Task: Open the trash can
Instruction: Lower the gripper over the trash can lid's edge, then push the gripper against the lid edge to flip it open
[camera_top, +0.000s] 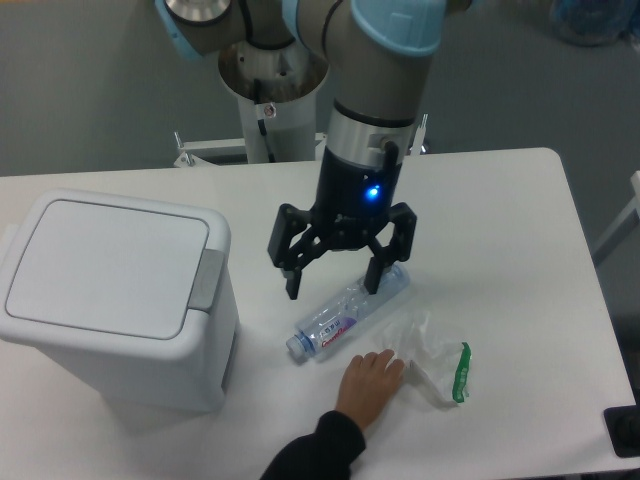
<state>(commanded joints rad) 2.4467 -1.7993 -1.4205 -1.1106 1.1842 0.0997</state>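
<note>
The trash can (110, 290) is a large white boxy bin at the left of the table, lid flat and closed, with a grey push tab (205, 279) on its right edge. My gripper (333, 285) hangs open and empty to the right of the bin, fingers spread, well above a clear plastic bottle (350, 312) lying on its side. The gripper is apart from the bin and its tab.
A person's hand (370, 385) rests on the table in front of the bottle, sleeve reaching in from the bottom edge. A crumpled clear wrapper with a green strip (435, 365) lies to its right. The robot's base (270, 90) stands behind the table.
</note>
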